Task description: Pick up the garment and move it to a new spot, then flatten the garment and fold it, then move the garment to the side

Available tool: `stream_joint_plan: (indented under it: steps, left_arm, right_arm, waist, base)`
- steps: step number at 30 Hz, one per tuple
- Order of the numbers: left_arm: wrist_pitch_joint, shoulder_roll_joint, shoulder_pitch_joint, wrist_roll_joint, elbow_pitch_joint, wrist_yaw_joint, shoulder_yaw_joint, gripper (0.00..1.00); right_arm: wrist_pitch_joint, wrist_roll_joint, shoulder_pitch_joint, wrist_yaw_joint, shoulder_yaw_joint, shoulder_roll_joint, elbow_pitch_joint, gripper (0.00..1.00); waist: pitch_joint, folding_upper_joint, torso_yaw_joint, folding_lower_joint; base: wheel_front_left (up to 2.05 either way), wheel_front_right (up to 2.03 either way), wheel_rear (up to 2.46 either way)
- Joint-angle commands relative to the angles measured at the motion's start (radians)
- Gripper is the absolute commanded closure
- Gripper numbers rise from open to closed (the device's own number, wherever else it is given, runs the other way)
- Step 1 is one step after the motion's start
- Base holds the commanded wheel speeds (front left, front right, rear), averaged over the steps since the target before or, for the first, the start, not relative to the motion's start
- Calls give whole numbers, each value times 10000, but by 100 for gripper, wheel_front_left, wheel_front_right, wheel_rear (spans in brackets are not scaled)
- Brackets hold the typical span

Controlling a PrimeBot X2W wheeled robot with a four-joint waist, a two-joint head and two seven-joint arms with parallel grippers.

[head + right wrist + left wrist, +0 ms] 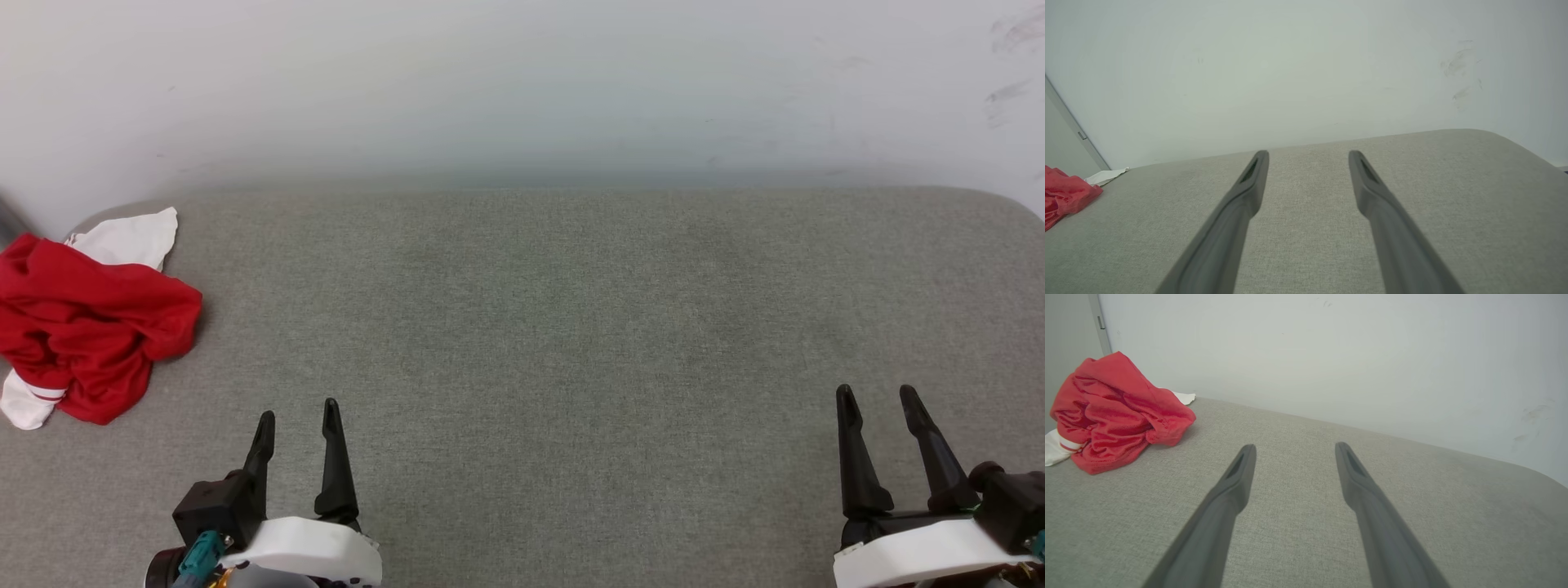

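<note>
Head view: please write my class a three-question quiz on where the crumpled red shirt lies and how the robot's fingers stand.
1. Which gripper is nearer the crumpled red fabric shirt with white sleeves? A: the left gripper; B: the right gripper; C: both equally.
2. True or false: the shirt lies folded flat at the centre of the grey fabric surface.
3. Fill in: both grippers' fingers stand ____, holding nothing.
Key: 1 A; 2 false; 3 open.
</note>
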Motion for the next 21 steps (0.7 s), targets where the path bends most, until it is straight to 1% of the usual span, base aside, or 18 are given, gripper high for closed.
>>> stream_joint_plan:
  steps: [1,12,21]
  left_arm:
    - [-100,11,75,225,-48,-4,5,0]
    - [-321,-88,209,933,71,-155,46,0]
    - [-498,-136,305,1470,179,-142,89,0]
  right_arm:
    - [-86,-259,110,0,25,-5,-116,0]
    - [-311,-878,273,-1,117,-4,-153,0]
    - [-486,-1350,360,-1,117,-3,-173,0]
  waist:
    - [1,0,-1,0]
    - [18,0,-17,0]
    - [42,0,-4,0]
  base:
    - [0,0,0]
    - [0,0,0]
    - [0,0,0]
